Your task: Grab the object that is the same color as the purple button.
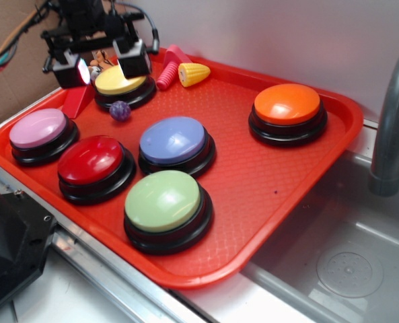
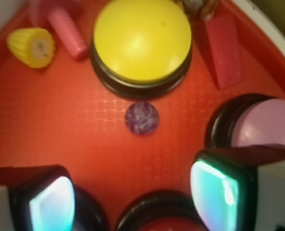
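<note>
In the exterior view a glossy red plastic tray (image 1: 300,168) with a fine waffle-textured floor and a raised rim lies beside a dull metal sink (image 1: 347,262) with a grey curved faucet (image 1: 391,128). On it stand round push buttons with smooth domes on black bases: the periwinkle purple button (image 1: 174,140) near the middle, a pale pink one (image 1: 39,128), a shiny red one (image 1: 91,160), a light green one (image 1: 163,200), an orange one (image 1: 287,104) and a yellow one (image 1: 122,81) at the back. The small speckled purple ball (image 1: 120,110) rests on the tray floor just in front of the yellow button, apart from the purple button. The black gripper (image 1: 103,66) hangs above the yellow button, its two blocky fingers spread apart and holding nothing. Behind lie a pink toy with a ridged handle, a yellow ribbed corn-like piece (image 1: 194,74) and a red wedge (image 1: 78,101). In the wrist view the marbled ball (image 2: 142,118) sits alone on the gridded tray, close below the yellow dome (image 2: 142,41), ahead of the gap between the two fingers (image 2: 51,204), whose glossy pads glint teal at the bottom edge; the pink button (image 2: 267,122) shows at right, the ridged-handled toy (image 2: 68,26) and corn piece (image 2: 31,46) upper left, the red wedge (image 2: 224,50) upper right.
</note>
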You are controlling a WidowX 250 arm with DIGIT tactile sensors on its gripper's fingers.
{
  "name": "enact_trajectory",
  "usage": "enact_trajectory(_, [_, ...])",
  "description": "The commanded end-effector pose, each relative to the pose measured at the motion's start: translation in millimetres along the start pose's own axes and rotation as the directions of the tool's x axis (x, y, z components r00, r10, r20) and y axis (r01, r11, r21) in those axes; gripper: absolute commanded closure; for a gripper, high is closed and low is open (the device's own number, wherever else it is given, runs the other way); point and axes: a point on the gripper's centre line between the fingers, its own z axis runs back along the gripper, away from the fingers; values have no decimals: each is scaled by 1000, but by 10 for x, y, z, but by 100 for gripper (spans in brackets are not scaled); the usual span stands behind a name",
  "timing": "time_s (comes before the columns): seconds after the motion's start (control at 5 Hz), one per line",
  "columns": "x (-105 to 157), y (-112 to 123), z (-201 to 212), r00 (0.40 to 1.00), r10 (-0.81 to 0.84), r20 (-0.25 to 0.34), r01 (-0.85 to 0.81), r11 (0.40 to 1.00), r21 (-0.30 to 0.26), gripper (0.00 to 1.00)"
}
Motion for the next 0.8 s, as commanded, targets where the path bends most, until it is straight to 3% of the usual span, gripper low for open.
enact_trajectory(0.0, [160, 47, -288, 998, 55, 38, -57, 998, 34, 0])
enact_trajectory(0.6, [222, 137, -530, 996, 75, 37, -78, 994, 79, 0])
